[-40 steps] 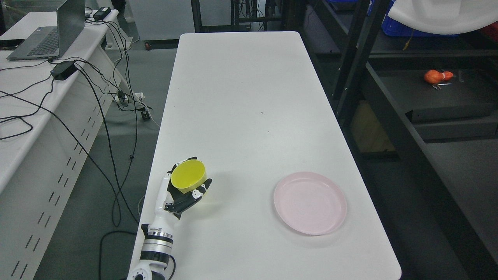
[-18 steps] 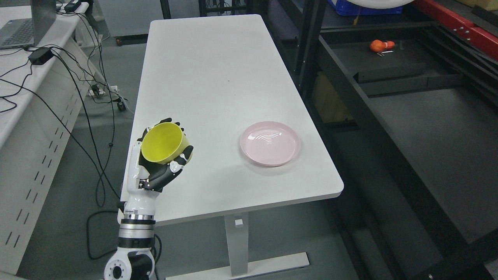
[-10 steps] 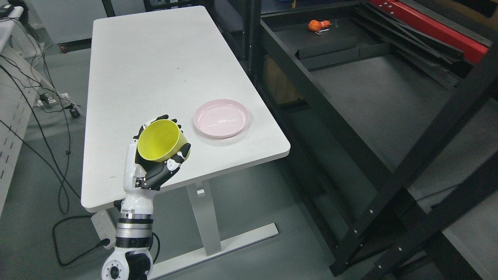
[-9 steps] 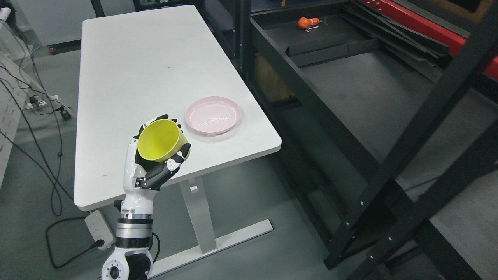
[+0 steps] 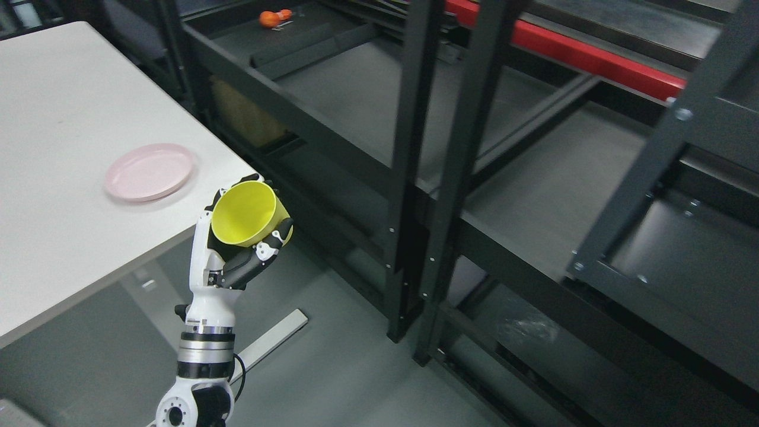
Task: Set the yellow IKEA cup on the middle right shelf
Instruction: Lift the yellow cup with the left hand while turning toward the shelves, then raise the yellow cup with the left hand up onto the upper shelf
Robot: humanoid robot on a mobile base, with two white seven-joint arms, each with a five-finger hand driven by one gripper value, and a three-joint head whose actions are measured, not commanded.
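My left hand (image 5: 237, 252) is clasped around the yellow cup (image 5: 249, 213), held tilted in the air just off the tabletop (image 5: 53, 237) corner. Pickup is done; placing on the shelf (image 5: 533, 196) remains. Since earlier, my view has swung right, away from the pink plate (image 5: 149, 172).

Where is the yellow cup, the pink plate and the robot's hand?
yellow cup (image 5: 244, 212), head view, on its inner wall.
pink plate (image 5: 148, 171), head view, on its flat middle.
left hand (image 5: 228, 261), head view, on the palm below the cup it grips.
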